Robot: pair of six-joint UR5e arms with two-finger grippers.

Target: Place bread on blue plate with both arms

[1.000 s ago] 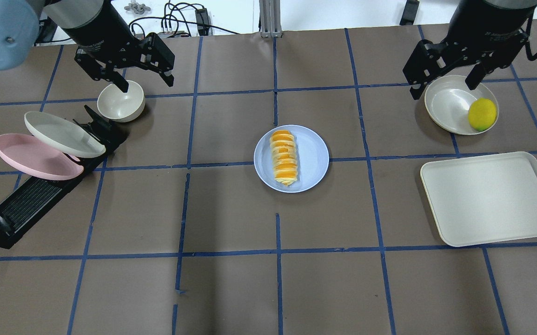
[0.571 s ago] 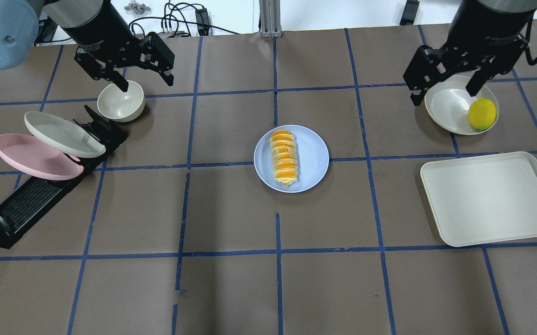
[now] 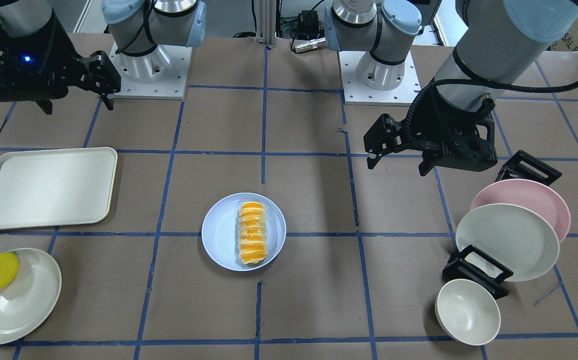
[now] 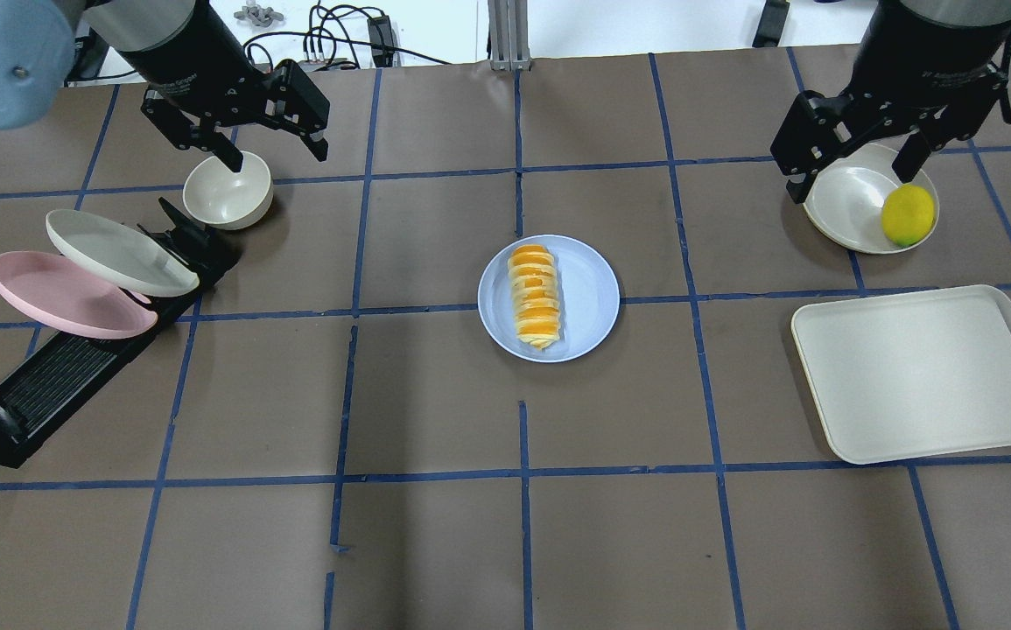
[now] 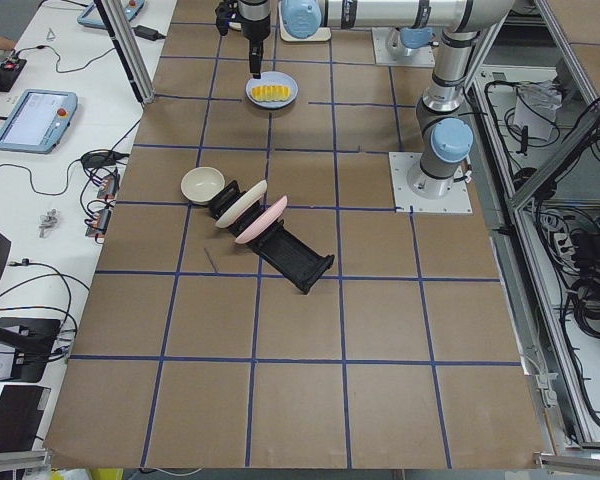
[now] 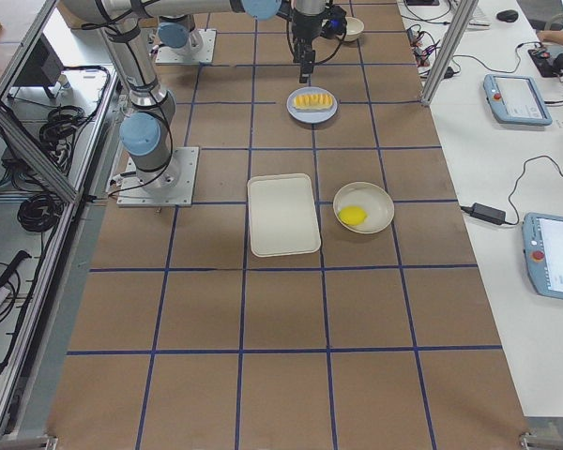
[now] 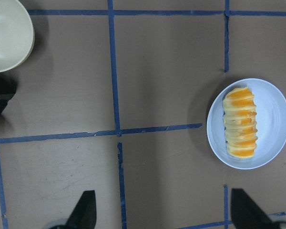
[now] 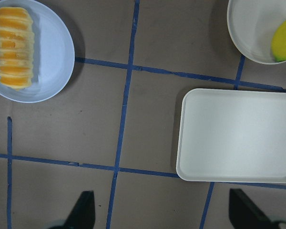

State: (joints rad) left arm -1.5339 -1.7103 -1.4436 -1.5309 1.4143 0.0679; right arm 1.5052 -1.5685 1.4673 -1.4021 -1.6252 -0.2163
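The bread [image 4: 536, 296], a ridged loaf with orange and cream stripes, lies lengthwise on the blue plate [image 4: 588, 297] at the table's middle. Both also show in the front view, bread [image 3: 252, 232] and plate [image 3: 221, 232], and in both wrist views, bread [image 7: 240, 123] [image 8: 12, 46]. My left gripper [image 4: 276, 157] is open and empty, raised high over bare table at the left. My right gripper [image 4: 849, 179] is open and empty, raised high near the cream tray at the right. Both are far from the bread.
A cream bowl [image 4: 227, 188] sits by a black rack [image 4: 59, 385] that holds a cream plate [image 4: 111, 249] and a pink plate [image 4: 59, 293]. A white plate [image 4: 842, 201] holds a yellow lemon [image 4: 908, 214]. A cream tray [image 4: 925, 372] lies at the right.
My right gripper has shifted slightly to the right. My left gripper has barely moved. The bread and the plate have stayed still.
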